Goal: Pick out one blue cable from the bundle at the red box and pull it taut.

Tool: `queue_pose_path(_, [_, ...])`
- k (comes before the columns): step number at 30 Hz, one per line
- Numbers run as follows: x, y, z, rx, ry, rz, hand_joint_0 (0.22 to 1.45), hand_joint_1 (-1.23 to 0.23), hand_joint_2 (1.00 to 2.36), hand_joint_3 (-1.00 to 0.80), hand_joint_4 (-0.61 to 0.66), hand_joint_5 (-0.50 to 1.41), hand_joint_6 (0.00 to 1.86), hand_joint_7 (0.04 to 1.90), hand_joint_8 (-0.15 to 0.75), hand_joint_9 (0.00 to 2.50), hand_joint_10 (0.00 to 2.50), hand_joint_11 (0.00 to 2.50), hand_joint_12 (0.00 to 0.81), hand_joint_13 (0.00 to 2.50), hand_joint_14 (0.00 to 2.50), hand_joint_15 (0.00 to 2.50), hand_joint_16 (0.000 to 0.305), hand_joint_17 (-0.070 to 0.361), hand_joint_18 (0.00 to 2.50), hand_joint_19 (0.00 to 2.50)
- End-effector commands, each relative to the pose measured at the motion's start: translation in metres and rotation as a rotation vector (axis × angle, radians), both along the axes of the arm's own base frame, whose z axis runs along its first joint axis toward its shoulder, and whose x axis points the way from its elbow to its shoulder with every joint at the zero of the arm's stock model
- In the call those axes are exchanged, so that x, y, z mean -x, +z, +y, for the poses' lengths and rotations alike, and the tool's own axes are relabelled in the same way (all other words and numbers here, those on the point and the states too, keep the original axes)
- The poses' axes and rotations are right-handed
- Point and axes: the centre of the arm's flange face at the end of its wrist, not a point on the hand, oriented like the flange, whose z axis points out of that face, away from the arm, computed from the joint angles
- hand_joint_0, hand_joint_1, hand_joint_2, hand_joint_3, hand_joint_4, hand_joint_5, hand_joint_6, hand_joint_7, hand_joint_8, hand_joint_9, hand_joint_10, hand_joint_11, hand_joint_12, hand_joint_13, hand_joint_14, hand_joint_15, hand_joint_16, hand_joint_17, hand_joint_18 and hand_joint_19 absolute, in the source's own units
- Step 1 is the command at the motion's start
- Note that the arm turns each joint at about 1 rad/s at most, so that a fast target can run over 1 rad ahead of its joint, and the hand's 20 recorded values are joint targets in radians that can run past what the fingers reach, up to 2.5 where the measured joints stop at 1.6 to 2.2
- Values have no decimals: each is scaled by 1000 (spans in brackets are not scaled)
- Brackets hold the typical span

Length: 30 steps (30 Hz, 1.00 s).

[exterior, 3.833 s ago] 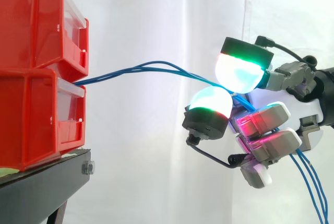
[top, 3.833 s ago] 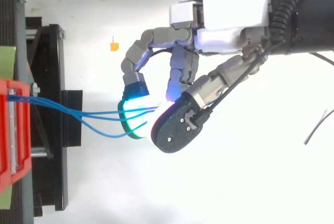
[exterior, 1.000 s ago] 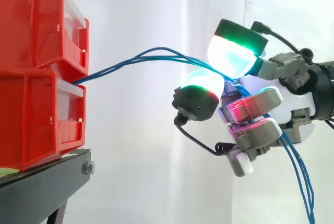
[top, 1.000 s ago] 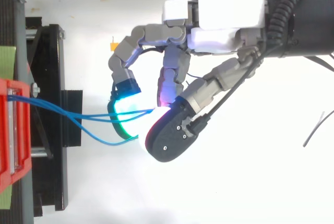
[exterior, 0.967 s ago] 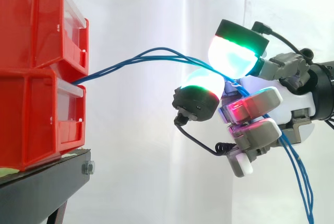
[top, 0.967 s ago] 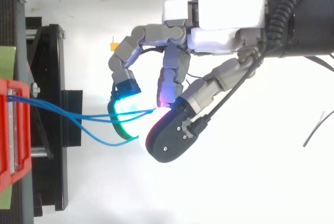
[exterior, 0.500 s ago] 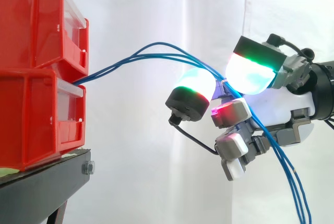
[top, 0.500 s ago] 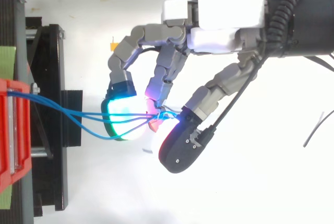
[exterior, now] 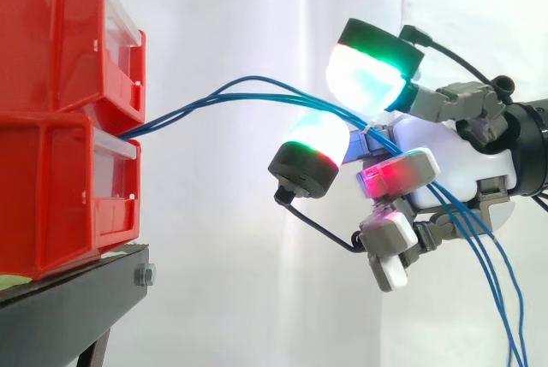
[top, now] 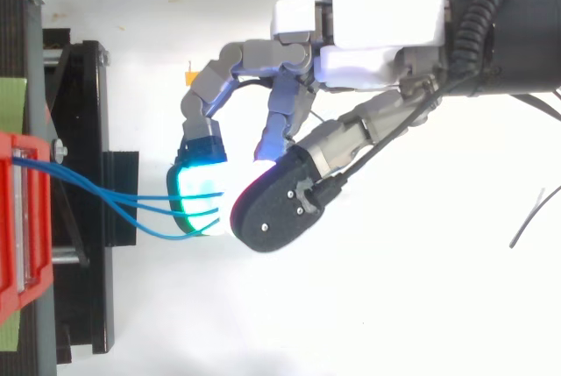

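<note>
**Robot hand closed round the cable bundle, cables slack**

Two stacked red plastic storage bins [exterior: 60, 196] stand on a black metal stand [exterior: 68, 307] at the left, before a white curtain [exterior: 240, 256]. Thin blue cables [exterior: 171, 116] [top: 140, 195] emerge from the gap between the upper and lower bin. In the side view they rise in a shallow arc towards the right. In the top view three strands fan apart on the way to the robot hand [exterior: 449, 157] [top: 368, 25].

The robot hand is well apart from the bins, and its fingers are curled round the cables. The strands pass between an upper fingertip pad [exterior: 364, 80] glowing white with a green edge and a lower pad [exterior: 317, 145]. They cross a red-glowing finger [exterior: 390, 174] and hang down at the lower right. The cables curve; none runs straight.
</note>
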Motion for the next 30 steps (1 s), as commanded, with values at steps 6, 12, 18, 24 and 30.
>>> queue_pose_path(6, [-1, 1, 1, 0, 2, -2, 626, -639, 1000, -500, -122, -115, 870, 926, 220, 1381, 25, 866, 370, 1136, 25, 687, 49, 110, 902, 582])
queue_pose_path(12, [-1, 3, 1, 0, 1, -5, 638, -793, 1014, -311, -83, -117, 890, 956, 236, 1372, 25, 869, 377, 1132, 26, 693, 49, 111, 904, 581])
queue_pose_path(18, [-1, 3, 1, 2, 1, -6, 723, -903, 1017, -277, -128, -121, 918, 1039, 235, 1346, 23, 868, 371, 1117, 26, 686, 49, 111, 909, 555])
queue_pose_path(24, [-1, 3, 1, 2, 1, -5, 800, -913, 1000, -492, -245, -119, 927, 1113, 227, 1349, 26, 859, 360, 1108, 25, 666, 47, 106, 910, 546])
queue_pose_path(30, [-2, 3, 2, 2, 2, -6, 770, -958, 1000, -500, -259, -78, 936, 1066, 214, 1428, 26, 860, 348, 1127, 25, 681, 44, 99, 925, 507])
